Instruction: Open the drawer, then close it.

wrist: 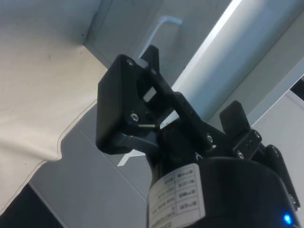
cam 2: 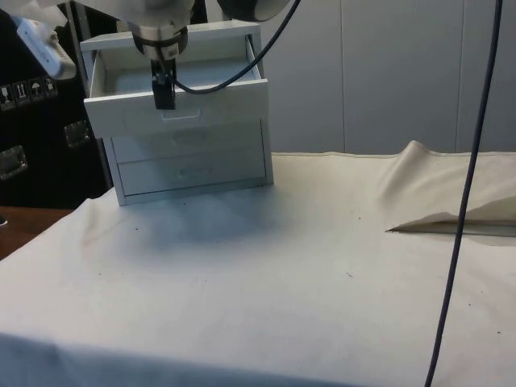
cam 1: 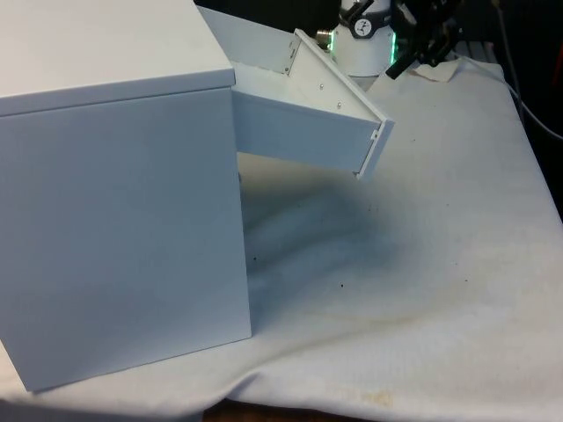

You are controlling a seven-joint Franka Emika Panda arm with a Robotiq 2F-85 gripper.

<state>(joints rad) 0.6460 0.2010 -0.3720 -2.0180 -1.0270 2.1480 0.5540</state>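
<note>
A white chest of drawers [cam 2: 189, 153] stands on the cloth, its plain side and top [cam 1: 114, 220] turned to the front view. Its top drawer [cam 2: 173, 81] is pulled out, and in the front view the drawer [cam 1: 308, 114] juts towards the robot. My black gripper [cam 2: 164, 95] hangs just before the drawer's front panel, near its upper edge and above the faint handle [cam 2: 181, 115]. In the wrist view the gripper [wrist: 194, 80] is open, its fingers apart with nothing held, and a white handle [wrist: 161, 23] lies beyond them. The gripper [cam 1: 400, 66] sits in front of the drawer's front panel [cam 1: 374, 145].
Two lower drawers [cam 2: 189, 173] are shut. White cloth [cam 2: 282, 266] covers the table, bunched into a fold [cam 2: 419, 173] on one side. A black cable [cam 2: 463, 201] hangs down across the side view.
</note>
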